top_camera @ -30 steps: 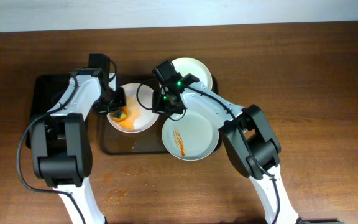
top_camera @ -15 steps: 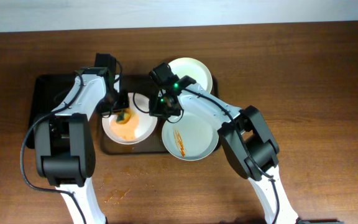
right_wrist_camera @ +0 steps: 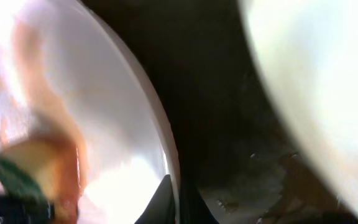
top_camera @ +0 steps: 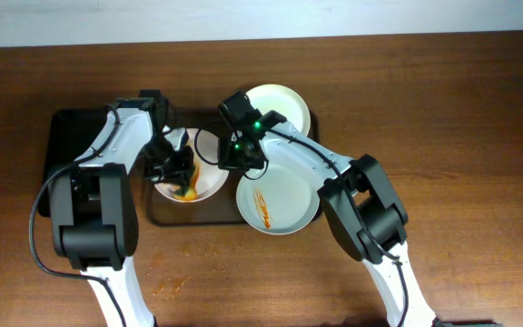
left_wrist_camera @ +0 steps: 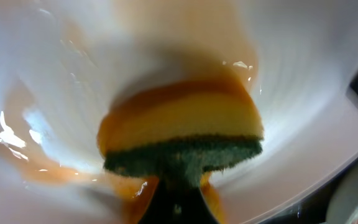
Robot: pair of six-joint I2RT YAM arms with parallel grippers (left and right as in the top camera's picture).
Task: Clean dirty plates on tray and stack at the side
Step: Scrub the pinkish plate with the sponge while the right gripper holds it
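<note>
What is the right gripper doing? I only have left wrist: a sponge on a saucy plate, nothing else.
Observer: The right gripper is shut on the right rim of the wiped plate, which sits on the tray.
Operator: Other plates?
Observer: A second plate lies just right of it, with orange streaks near its middle.
Operator: The third?
Observer: The third plate is at the far side, partly under the right arm, with no streaks visible.
</note>
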